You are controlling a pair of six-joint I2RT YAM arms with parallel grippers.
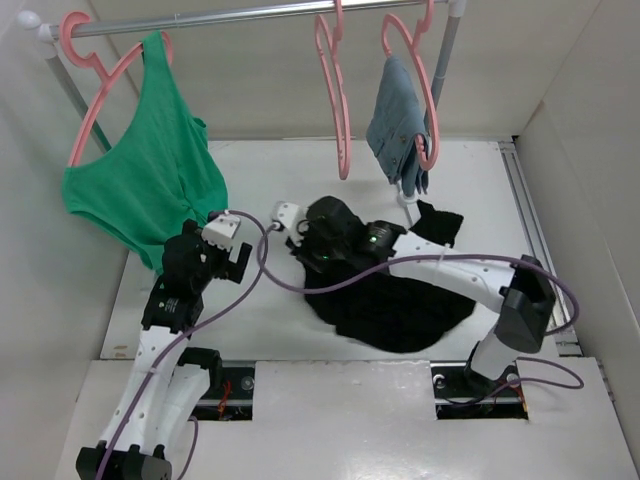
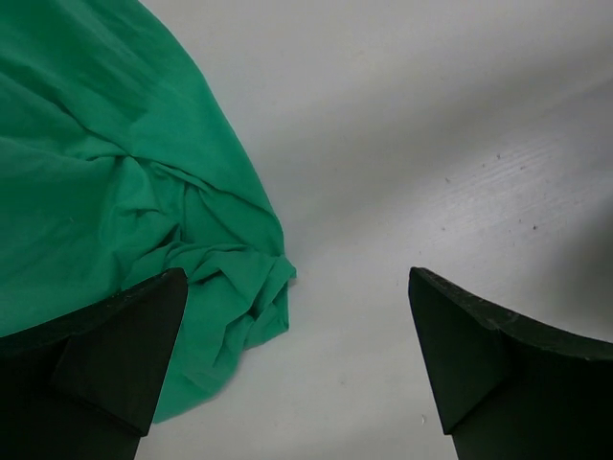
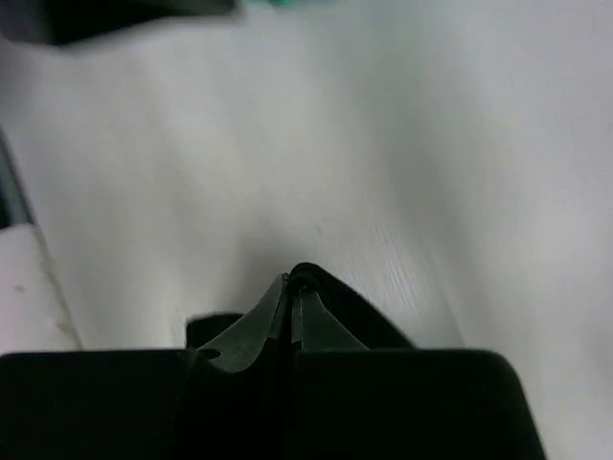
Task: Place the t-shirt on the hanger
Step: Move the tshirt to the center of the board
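The black t-shirt (image 1: 400, 305) lies crumpled on the white table, right of centre; its chest mark does not show. My right gripper (image 1: 305, 248) reaches left across it and is shut on a fold of its black cloth; in the right wrist view the gripper (image 3: 292, 287) pinches that fold (image 3: 335, 297) well above the table. The empty salmon-pink hanger (image 1: 336, 100) hangs edge-on from the rod (image 1: 220, 17) at the back, beyond the shirt. My left gripper (image 1: 232, 262) is open and empty, left of the shirt; in the left wrist view it (image 2: 297, 355) hovers over bare table.
A green tank top (image 1: 150, 170) hangs on a pink hanger at the rod's left, its hem bunched above the table by my left fingers (image 2: 115, 355). Grey-blue denim cloth (image 1: 398, 125) hangs on another pink hanger at the right. White walls enclose the table (image 1: 300, 160).
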